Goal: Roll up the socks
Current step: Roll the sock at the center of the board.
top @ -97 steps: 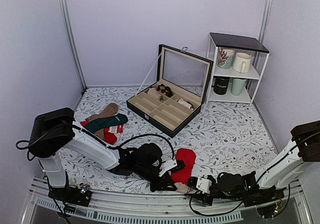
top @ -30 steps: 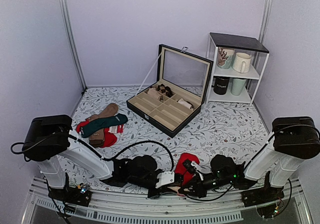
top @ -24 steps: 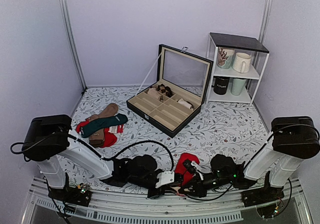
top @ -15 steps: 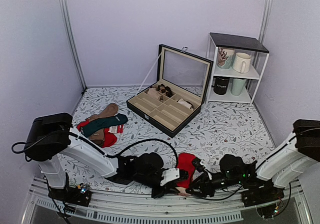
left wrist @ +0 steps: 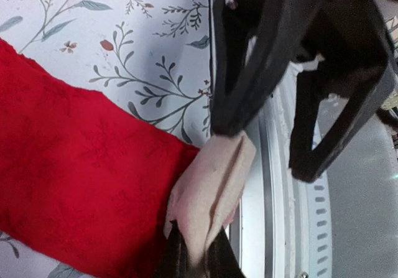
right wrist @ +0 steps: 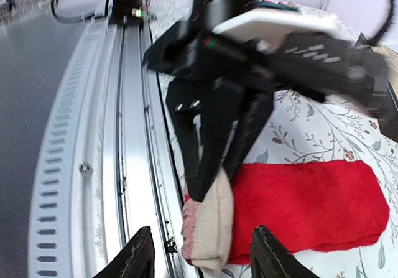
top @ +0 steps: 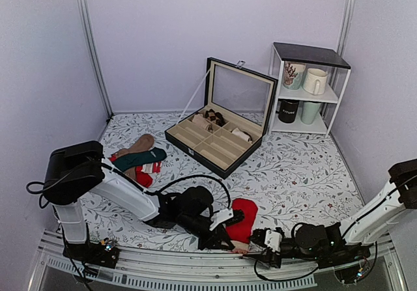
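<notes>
Logging item one: the socks [top: 242, 214], a bright red fuzzy pair, lying flat on the floral tablecloth [top: 293, 167] at the near edge, between my two arms. Their beige cuff [left wrist: 211, 188] hangs toward the metal rail [right wrist: 118, 166].

Item two: left gripper [top: 225, 239], clenched on that cuff. My left wrist view shows its fingertips [left wrist: 177, 259] pinching the folded beige fabric; the right wrist view shows the same grasp from the other side [right wrist: 211, 178].

Item three: right gripper [top: 257, 249], released, with nothing between its spread fingers [right wrist: 140, 256]. It sits just beside the cuff, apart from it. The left wrist view shows its two black fingers splayed [left wrist: 264, 150].

Top view: an open black case [top: 221, 138] with beige compartments, a white rack [top: 339, 96] of mugs, and a pile of other socks [top: 133, 157] at left.

Writing: the black mug [top: 288, 110] carries white lettering, too small for me to read.
</notes>
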Available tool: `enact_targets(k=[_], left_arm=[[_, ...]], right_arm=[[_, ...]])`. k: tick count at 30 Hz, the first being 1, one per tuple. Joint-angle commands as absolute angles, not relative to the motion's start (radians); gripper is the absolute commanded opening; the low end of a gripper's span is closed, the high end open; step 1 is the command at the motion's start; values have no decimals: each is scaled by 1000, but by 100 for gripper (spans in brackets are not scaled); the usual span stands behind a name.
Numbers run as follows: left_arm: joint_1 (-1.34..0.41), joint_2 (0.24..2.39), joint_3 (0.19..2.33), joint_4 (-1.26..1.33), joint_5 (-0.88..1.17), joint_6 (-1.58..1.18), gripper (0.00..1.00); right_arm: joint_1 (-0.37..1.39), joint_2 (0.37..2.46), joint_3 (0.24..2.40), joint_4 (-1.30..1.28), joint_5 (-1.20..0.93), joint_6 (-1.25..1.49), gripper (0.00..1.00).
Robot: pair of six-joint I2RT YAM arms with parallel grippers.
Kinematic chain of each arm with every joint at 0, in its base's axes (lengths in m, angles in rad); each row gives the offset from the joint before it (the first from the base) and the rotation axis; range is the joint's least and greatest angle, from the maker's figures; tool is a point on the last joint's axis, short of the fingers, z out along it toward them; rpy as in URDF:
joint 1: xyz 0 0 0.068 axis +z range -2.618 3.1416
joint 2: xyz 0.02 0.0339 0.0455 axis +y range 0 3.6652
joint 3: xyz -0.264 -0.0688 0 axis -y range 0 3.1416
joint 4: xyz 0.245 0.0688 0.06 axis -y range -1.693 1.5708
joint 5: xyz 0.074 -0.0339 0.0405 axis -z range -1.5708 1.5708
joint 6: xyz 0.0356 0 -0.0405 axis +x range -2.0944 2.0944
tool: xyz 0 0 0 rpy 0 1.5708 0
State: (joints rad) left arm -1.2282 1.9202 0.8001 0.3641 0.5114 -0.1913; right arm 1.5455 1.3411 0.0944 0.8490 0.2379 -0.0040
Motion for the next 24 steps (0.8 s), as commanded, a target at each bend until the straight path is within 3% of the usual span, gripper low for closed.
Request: enact_targets(k=[1,9,12,15,19,24], left_arm=[[-1196,2030,740,57,477,-213,0],[-1190,2039,741,45,487,-205,0],[-1188,2036,737,49,486,-207,0],[-1187,2041,738,51,489,-206,0],[-1187,2038,740,51,466,-208,0],[-1189,1876,736,90,300,-193,23]], right_arm=[[1617,1497,161,915,374,-114,54],[1635,1623,192,966,383,-98,53],[1637,1641,196,951,393,-72,49],[1637,1642,204,917,402,-42,38],[1636,1618,219,802,411,30,14],[1633,1545,204,675,395,183,3]])
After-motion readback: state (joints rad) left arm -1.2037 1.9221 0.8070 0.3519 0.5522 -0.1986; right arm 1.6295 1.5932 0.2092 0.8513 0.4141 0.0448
